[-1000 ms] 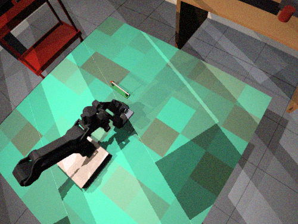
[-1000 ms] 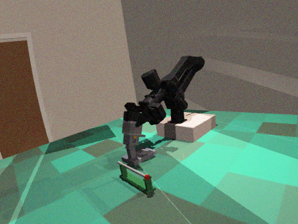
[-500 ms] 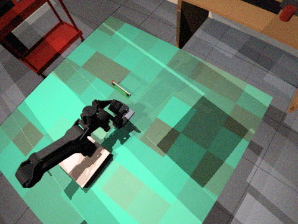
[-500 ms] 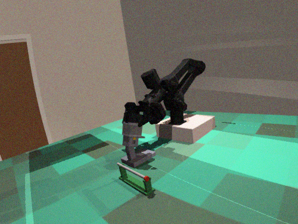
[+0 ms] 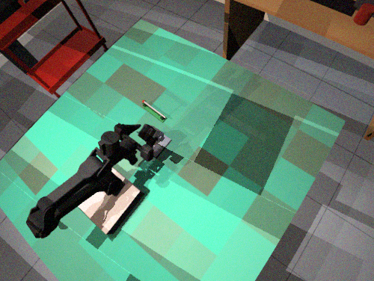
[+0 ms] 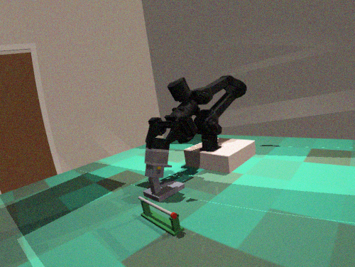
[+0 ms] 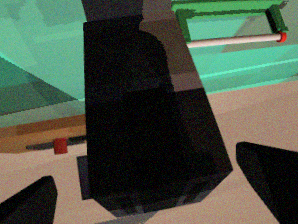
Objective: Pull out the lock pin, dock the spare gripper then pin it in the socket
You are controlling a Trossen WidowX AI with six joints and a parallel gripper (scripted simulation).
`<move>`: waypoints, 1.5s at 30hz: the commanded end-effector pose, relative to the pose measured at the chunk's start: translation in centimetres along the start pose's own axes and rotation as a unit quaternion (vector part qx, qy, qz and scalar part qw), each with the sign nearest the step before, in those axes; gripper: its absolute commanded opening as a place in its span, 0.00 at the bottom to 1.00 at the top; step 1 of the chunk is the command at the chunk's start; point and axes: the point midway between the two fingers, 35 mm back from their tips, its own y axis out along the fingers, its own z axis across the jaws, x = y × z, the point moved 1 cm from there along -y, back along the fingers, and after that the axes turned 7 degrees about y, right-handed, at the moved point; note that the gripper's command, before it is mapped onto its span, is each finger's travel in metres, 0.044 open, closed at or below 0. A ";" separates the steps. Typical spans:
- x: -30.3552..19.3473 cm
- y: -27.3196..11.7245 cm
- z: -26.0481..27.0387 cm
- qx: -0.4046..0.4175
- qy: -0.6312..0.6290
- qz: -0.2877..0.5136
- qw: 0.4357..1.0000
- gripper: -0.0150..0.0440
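The lock pin (image 5: 154, 109) (image 6: 156, 206) (image 7: 235, 40), pale with a red head, lies along the top of a green stand (image 5: 152, 113) (image 6: 160, 222) (image 7: 225, 9). The grey mount (image 5: 165, 140) (image 6: 164, 192) has a leaning post and a socket (image 6: 153, 171) with a yellow mark. The spare gripper (image 5: 150, 133) (image 6: 157, 153) (image 7: 130, 120), a dark block, stands upright on the socket; the spigot is hidden and its seating depth cannot be told. My gripper (image 5: 142, 140) (image 6: 160, 138) (image 7: 147, 168) is open, its fingers spread on either side of the spare gripper's upper end, holding nothing.
The arm's pale base block (image 5: 108, 209) (image 6: 238, 153) is behind the mount. The green stand is close beside the mount on the green patchwork table (image 5: 179, 239) (image 6: 284, 227). A red shelf (image 5: 61, 61) and a wooden desk (image 5: 307, 22) are beyond the table.
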 end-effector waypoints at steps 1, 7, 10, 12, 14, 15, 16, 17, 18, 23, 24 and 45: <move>-0.6 -0.6 -0.1 -0.001 0.000 0.000 1.000 1.00; -1.2 -1.4 -0.1 0.002 0.001 -0.001 1.000 1.00; -1.5 -1.7 -0.1 0.003 0.001 -0.002 1.000 1.00; -1.7 -2.0 -0.1 0.003 0.002 -0.002 1.000 1.00; -1.9 -2.2 -0.1 0.004 0.002 -0.003 1.000 1.00; -2.0 -2.3 -0.1 0.005 0.003 -0.003 1.000 1.00; -2.1 -2.4 -0.1 0.005 0.003 -0.004 1.000 1.00; -2.2 -2.6 -0.1 0.005 0.003 -0.004 1.000 1.00; -2.3 -2.7 -0.1 0.006 0.003 -0.004 1.000 1.00; -2.9 -3.3 -0.1 0.008 0.004 -0.005 1.000 1.00; -3.0 -3.4 -0.1 0.008 0.005 -0.006 1.000 1.00; -6.1 -5.1 -0.3 0.014 0.009 -0.008 1.000 1.00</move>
